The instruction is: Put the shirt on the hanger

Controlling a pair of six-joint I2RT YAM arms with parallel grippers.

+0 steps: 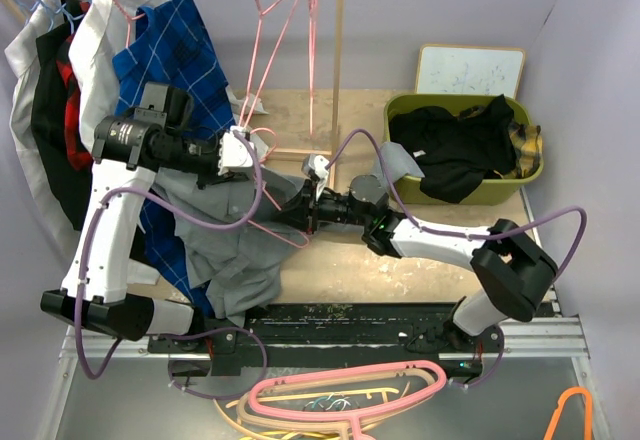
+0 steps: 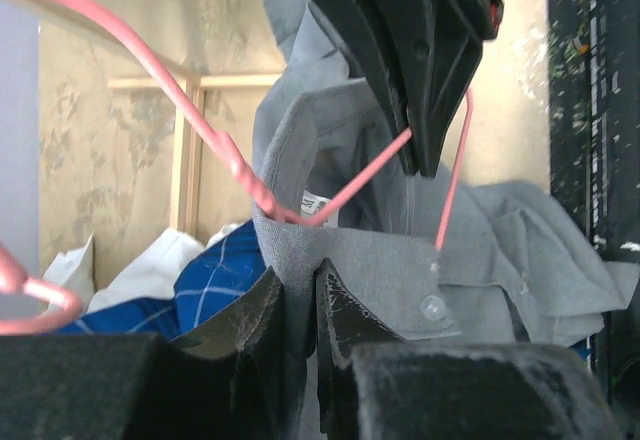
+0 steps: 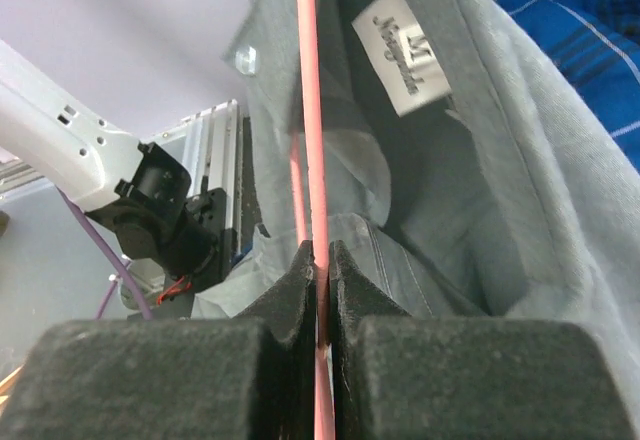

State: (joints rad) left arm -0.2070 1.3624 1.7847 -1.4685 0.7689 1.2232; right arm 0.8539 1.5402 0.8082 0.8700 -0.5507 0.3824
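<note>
The grey shirt point(image 1: 235, 250) hangs in a bunch between the two arms, over the table's left side. My left gripper point(image 2: 300, 295) is shut on its collar edge, beside a collar button; in the top view this gripper point(image 1: 243, 150) holds the collar up. The thin pink hanger point(image 2: 200, 125) runs down into the neck opening. My right gripper point(image 3: 318, 265) is shut on the hanger's wire point(image 3: 310, 110), just inside the collar below the shirt's label point(image 3: 410, 50). It also shows in the top view point(image 1: 300, 203) and in the left wrist view point(image 2: 420, 70).
A rail at the back holds a blue checked shirt point(image 1: 170, 50), other garments and spare pink wire hangers point(image 1: 275, 30). A green bin point(image 1: 400, 112) with a black garment stands at the back right. Chunky pink and cream hangers point(image 1: 350, 395) lie at the near edge.
</note>
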